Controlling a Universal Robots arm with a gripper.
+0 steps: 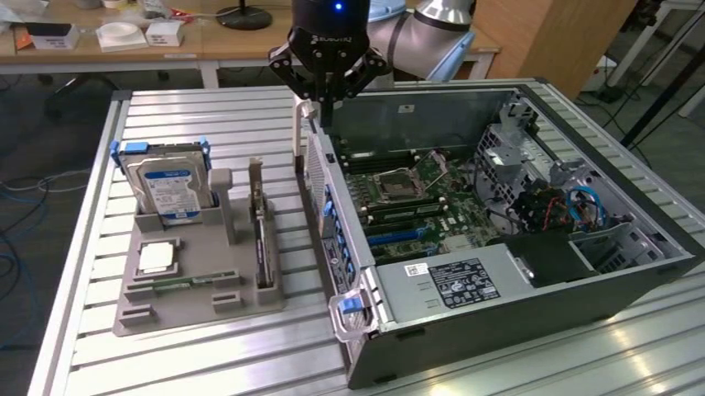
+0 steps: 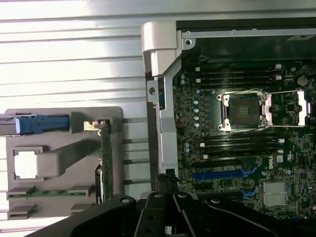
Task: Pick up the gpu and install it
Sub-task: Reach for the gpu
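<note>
Closed, seemingly empty gripper (image 1: 324,106) hovers over the open computer case's (image 1: 617,285) rear edge; the gpu (image 1: 260,227) stands edgewise in the grey holder (image 1: 177,313).

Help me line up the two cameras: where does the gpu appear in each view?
Exterior view: the gpu stands on edge in the grey holder, on the side nearest the computer case, towards the exterior view's left.
Wrist view: the gpu is seen edge-on from above, along the grey holder's side nearest the computer case.
Shared landmark: the CPU socket.
</note>
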